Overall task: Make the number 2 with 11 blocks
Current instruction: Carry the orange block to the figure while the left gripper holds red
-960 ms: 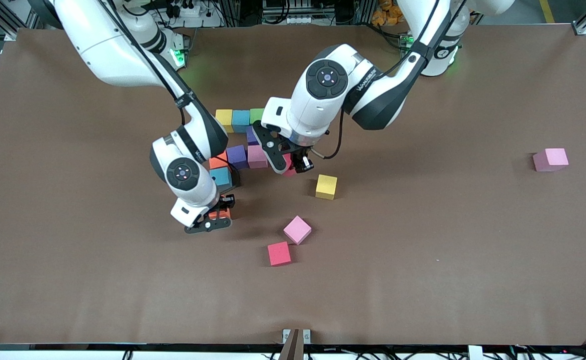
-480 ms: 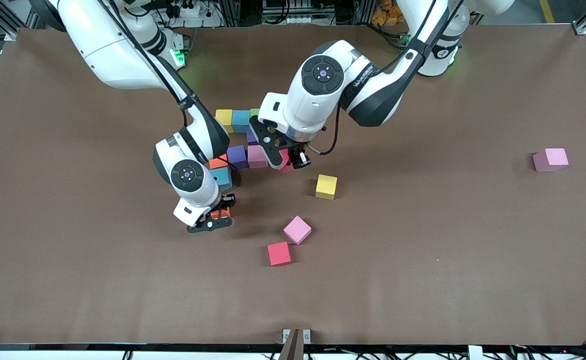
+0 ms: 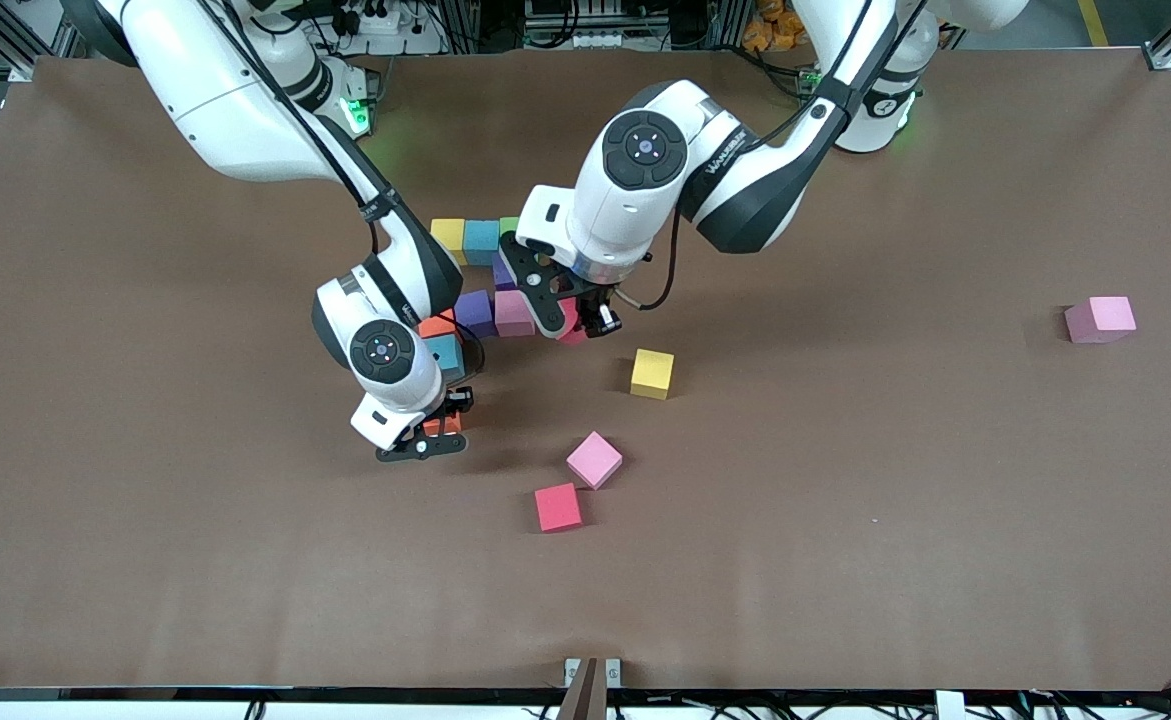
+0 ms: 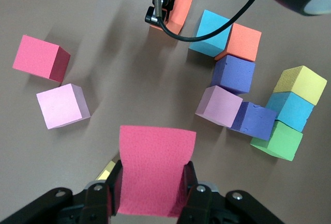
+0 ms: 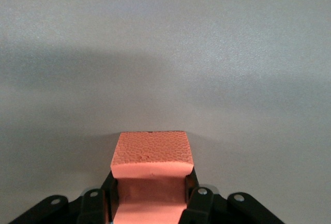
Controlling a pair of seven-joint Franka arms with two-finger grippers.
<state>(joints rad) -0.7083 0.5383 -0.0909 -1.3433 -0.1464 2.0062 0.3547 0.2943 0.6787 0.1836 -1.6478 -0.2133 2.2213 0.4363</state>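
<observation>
A run of blocks lies mid-table: yellow, blue, green, purple, pink, purple, orange, blue. The same run shows in the left wrist view, from yellow to blue. My left gripper is shut on a red block, high up near the run's pink block. My right gripper is shut on an orange block, low at the table just nearer the front camera than the blue end block.
Loose blocks lie on the brown table: yellow, pink and red nearer the front camera than the run. A lone pink block lies toward the left arm's end.
My left gripper has carried the red block a little toward the run's pink block, then stopped. My right gripper with the orange block has shifted only slightly.
</observation>
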